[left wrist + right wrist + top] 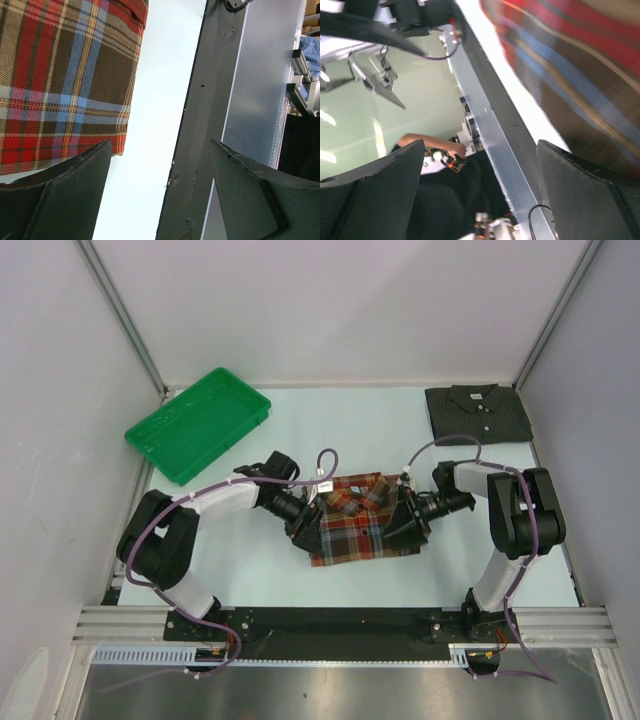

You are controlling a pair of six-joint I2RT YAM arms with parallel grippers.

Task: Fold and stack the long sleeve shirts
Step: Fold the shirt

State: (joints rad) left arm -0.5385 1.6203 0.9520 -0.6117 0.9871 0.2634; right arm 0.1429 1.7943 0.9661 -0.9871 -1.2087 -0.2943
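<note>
The red, brown and light blue plaid shirt [362, 520] lies folded into a rectangle at the table's middle. My left gripper [305, 530] is at its left edge and my right gripper [405, 525] at its right edge. In the left wrist view the left gripper [160, 165] is open and empty, with the plaid shirt [65, 75] beside its left finger. In the right wrist view the right gripper [480, 170] is open and empty, with the plaid shirt [580, 75] blurred beside it. The charcoal grey shirt [478, 412] lies folded at the back right.
A green plastic tray [198, 423] sits at the back left. The black base rail [330, 620] and metal frame run along the table's near edge. White walls enclose the left, back and right sides.
</note>
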